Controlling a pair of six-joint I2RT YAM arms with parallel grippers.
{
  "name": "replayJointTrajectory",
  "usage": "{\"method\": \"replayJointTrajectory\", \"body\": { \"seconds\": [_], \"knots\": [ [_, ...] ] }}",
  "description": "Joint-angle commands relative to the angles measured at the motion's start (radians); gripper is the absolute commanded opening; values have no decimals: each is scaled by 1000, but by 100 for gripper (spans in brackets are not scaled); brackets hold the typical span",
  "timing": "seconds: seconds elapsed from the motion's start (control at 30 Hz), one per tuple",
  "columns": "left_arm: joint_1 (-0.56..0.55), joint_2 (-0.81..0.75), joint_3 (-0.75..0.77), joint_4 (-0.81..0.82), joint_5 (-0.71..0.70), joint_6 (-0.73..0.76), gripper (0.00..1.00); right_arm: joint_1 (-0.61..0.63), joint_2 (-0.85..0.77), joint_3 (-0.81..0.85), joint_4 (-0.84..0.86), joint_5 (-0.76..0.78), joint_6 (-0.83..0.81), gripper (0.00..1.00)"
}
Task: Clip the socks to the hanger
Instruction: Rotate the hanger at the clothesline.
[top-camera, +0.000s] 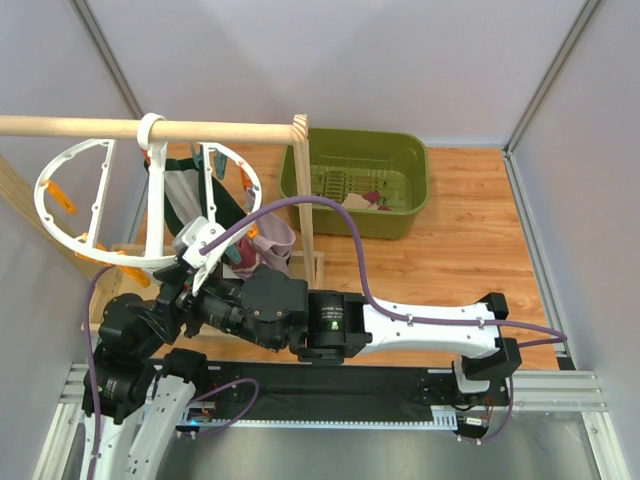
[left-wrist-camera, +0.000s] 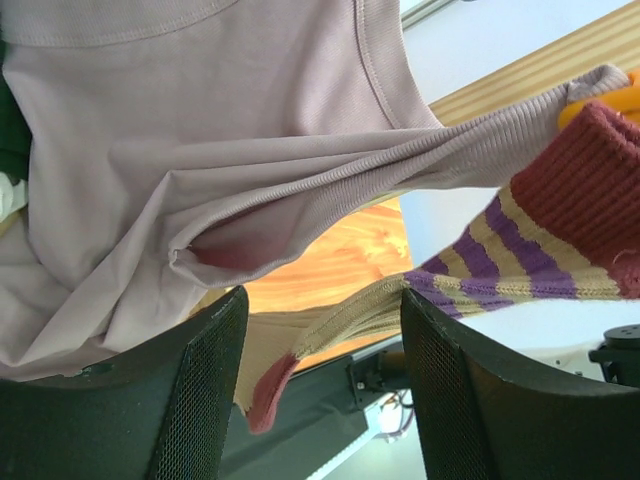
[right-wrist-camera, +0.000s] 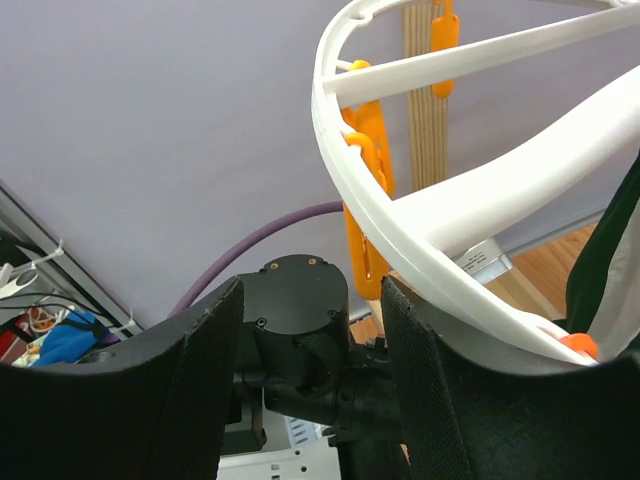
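Note:
The white wheel-shaped hanger (top-camera: 60, 190) hangs from the rod at the left, with garments on it. Both grippers sit close together beneath it. My left gripper (top-camera: 168, 292) is open. A cream and purple striped sock (left-wrist-camera: 520, 250) with a maroon cuff runs across between its fingers (left-wrist-camera: 320, 340), touching the right finger (left-wrist-camera: 470, 380). The sock's upper end meets an orange clip (left-wrist-camera: 612, 98). My right gripper (top-camera: 190, 262) is open under the hanger's rim (right-wrist-camera: 400, 230). An orange clip (right-wrist-camera: 365, 250) hangs just above the gap between its fingers (right-wrist-camera: 310, 340), close to the right finger.
A large mauve garment (left-wrist-camera: 200, 130) hangs right above the left gripper. A dark green garment (right-wrist-camera: 610, 260) hangs at the left. The wooden rod (top-camera: 100, 127) and upright post (top-camera: 300, 190) frame the hanger. A green bin (top-camera: 410, 160) holding more socks (top-camera: 362, 200) stands at the back.

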Motion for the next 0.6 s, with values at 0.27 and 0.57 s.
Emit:
{"method": "replayJointTrajectory", "body": {
  "seconds": [0.27, 0.57],
  "knots": [
    [-1, 26, 49, -52, -4, 115, 71, -24, 85, 94, -20, 37, -90, 59],
    [-1, -1, 61, -117, -22, 143, 72, -32, 13, -18, 28, 205, -179, 58]
  ]
}}
